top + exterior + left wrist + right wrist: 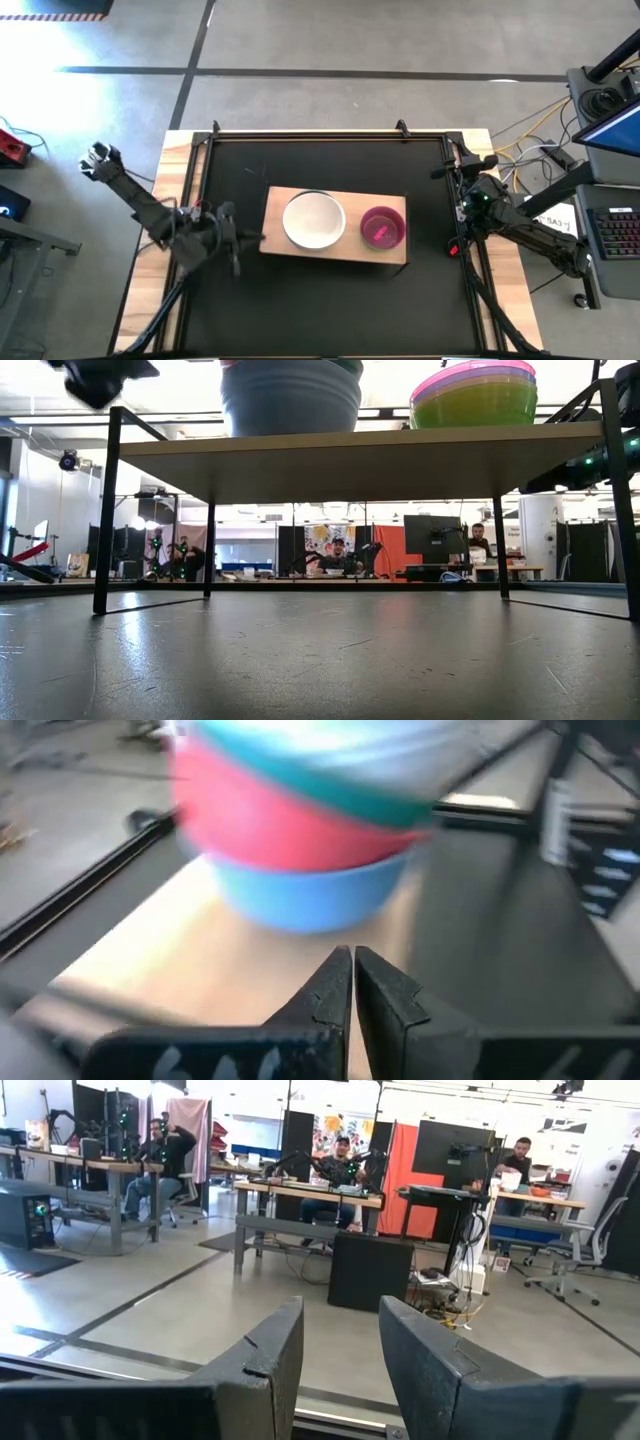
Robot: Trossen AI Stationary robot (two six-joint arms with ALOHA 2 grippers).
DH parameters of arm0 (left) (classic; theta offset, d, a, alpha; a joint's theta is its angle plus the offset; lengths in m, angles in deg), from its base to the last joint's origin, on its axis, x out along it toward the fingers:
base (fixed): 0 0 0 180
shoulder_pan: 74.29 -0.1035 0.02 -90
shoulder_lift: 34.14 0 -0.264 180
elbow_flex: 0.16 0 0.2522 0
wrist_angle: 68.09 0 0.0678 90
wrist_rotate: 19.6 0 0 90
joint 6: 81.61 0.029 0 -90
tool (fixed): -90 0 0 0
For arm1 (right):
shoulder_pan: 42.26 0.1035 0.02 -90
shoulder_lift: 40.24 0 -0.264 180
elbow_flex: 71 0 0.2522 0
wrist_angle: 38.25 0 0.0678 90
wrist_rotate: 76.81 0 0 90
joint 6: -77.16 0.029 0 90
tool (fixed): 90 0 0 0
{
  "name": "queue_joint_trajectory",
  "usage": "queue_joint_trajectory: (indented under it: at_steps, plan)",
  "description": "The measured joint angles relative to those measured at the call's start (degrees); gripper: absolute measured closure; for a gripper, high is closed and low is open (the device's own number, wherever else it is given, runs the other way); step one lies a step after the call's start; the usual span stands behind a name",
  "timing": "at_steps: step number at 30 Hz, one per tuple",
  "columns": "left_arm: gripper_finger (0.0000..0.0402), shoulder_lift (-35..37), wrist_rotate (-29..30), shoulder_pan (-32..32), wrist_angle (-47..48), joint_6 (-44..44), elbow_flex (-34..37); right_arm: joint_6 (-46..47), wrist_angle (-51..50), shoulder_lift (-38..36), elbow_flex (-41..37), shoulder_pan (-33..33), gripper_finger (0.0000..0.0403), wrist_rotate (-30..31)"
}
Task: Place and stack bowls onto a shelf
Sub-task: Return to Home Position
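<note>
The bowls are sitting in two stacks on the shelf: on the left a white-topped stack, which the left wrist view is showing as white over teal over red over a blue-grey bowl, and on the right a magenta-topped stack with a yellow-green bowl under it. From the low view the shelf is standing raised on thin black legs above the table, and no bowl is lying on the table itself. The left gripper is hovering just beside the shelf's left end, its fingers pressed together on nothing. The right gripper is waiting at the table's right edge, fingers spread and empty, facing the room beyond. The stacking is looking finished, so the step in hand is probably the return to rest. The next move is calling for the left arm to draw leftward, clear of the shelf, without nudging the tall stack.
</note>
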Motion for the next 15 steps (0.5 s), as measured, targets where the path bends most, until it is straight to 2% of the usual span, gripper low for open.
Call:
queue_joint_trajectory:
  at_steps: [6,10,15]
  plan:
    - [0.0402,10.29,-0.82,-10.68,-2.32,-2.64,9.68,-0.08,-0.02,0.00,0.00,0.00,0.0280,0.00]
    - [0.0402,14.59,-4.34,-18.46,-10.30,0.98,15.88,-0.09,-0.06,0.00,0.00,0.00,0.0280,-0.02]
    - [0.0402,19.47,-5.98,-26.34,-18.66,6.95,21.57,-0.07,-0.05,0.00,0.00,0.00,0.0280,0.00]
